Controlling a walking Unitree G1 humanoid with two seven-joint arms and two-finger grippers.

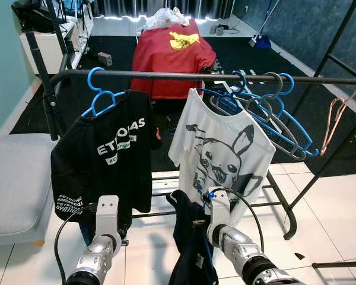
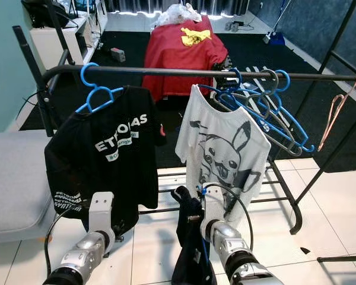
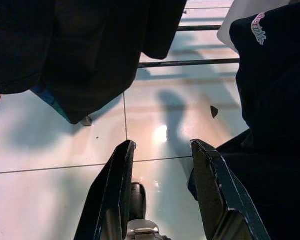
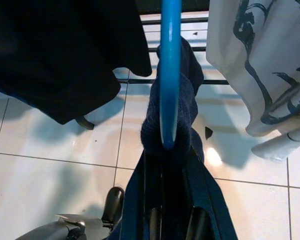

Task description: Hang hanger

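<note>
Nearest us, our right gripper point(image 1: 197, 221) is clamped on a blue hanger point(image 4: 169, 75) draped with a dark navy garment point(image 1: 190, 249), held low over the tile floor point(image 1: 320, 202). Left gripper point(image 3: 162, 165) spread, holding nothing, beside it. The rail point(image 1: 166, 75) lies above and ahead, running crosswise; the right arm is nearer. Open room, we judge: the gap between black shirt point(image 1: 107, 154) and white shirt point(image 1: 222, 148). Empty hangers point(image 1: 273, 113) crowd the far right

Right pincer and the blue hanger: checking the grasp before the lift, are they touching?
Touching. The right wrist view shows the right pincer shut on the blue hanger through the navy garment.
</note>
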